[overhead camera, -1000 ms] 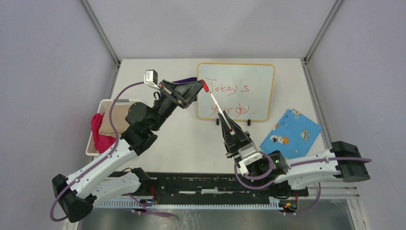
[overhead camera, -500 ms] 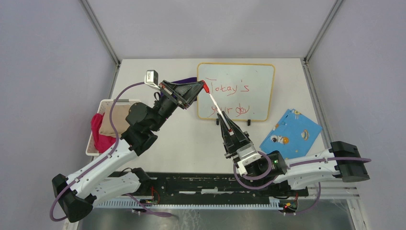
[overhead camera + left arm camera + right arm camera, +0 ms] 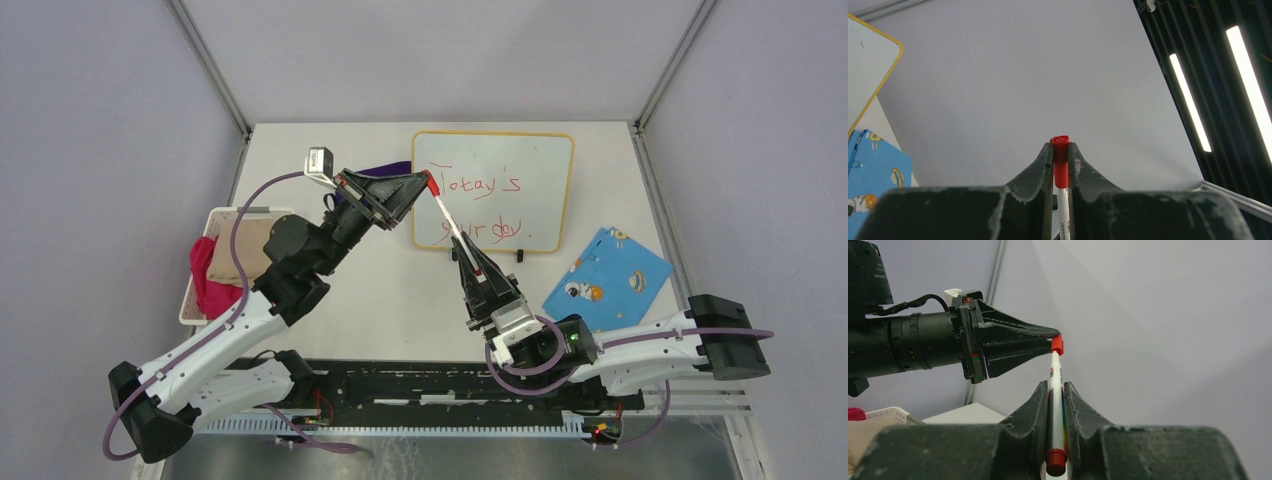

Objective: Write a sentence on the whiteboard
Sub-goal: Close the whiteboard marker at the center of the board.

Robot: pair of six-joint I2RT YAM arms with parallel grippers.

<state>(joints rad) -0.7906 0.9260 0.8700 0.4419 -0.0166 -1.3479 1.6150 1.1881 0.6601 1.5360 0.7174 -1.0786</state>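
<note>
Two claws of mine meet on one marker [image 3: 447, 212] held in the air above the table [image 3: 390, 290]. My left claw [image 3: 425, 180] is closed on the red cap [image 3: 1060, 167], which pokes out just past the fingertips and sits on the marker's far end. My right claw [image 3: 465, 243] is clamped around the white barrel, its fingers pressed against both sides, with the barrel's red butt end low between them. The marker runs on a slant between the two claws, over the lower left part of the whiteboard [image 3: 545, 210]. The whiteboard stands upright at the back of the table, right of centre, its two black feet at its bottom edge. The sentence [image 3: 497, 185] is on it in red, in two lines, the upper one reading roughly "Today's" and the lower one "your day". A blue patterned sheet [image 3: 610, 275] lies near the whiteboard's lower right corner. At the table's left edge is a white basket [image 3: 215, 215] with pink and beige cloth in it.
</note>
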